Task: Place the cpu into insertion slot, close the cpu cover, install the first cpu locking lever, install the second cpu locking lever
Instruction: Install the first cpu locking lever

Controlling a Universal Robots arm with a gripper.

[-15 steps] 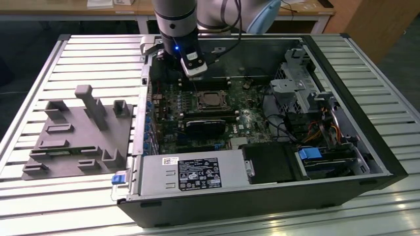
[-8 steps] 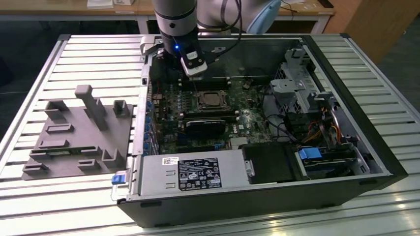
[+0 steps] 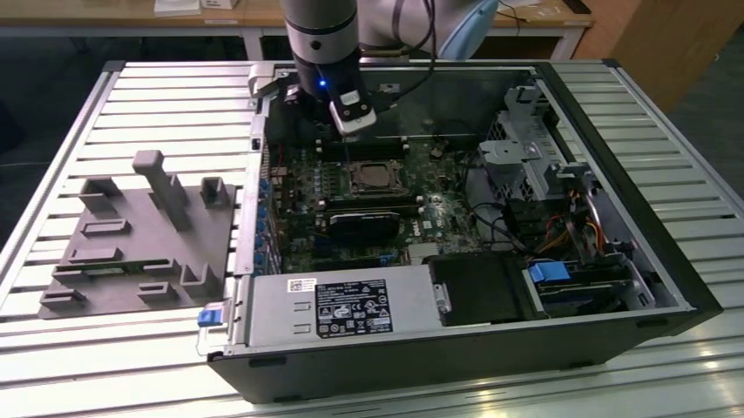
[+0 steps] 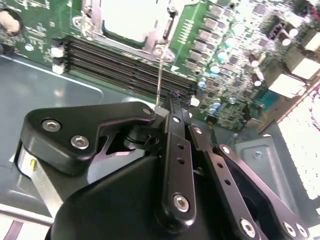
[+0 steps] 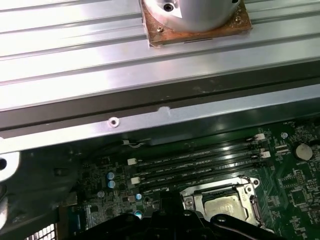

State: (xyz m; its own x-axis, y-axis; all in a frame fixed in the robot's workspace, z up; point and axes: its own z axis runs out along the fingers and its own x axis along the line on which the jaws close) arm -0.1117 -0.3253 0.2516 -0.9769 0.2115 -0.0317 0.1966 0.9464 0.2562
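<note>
Holding the gripper (image 4: 173,97) clenched, tips just beside the thin locking lever (image 4: 160,75), with the arm (image 3: 316,35) upright over the open computer case (image 3: 465,357). Inside, on the green board (image 5: 292,190): the cpu (image 5: 224,206) seated in the insertion slot (image 5: 189,202), the cpu cover (image 5: 225,186) flat around it.

Green circuit board (image 3: 448,213), ctr frame; silvery-grey square cpu (image 3: 375,177); grey metal power supply box (image 3: 273,309); blue plastic tab (image 3: 211,316), lower left.
</note>
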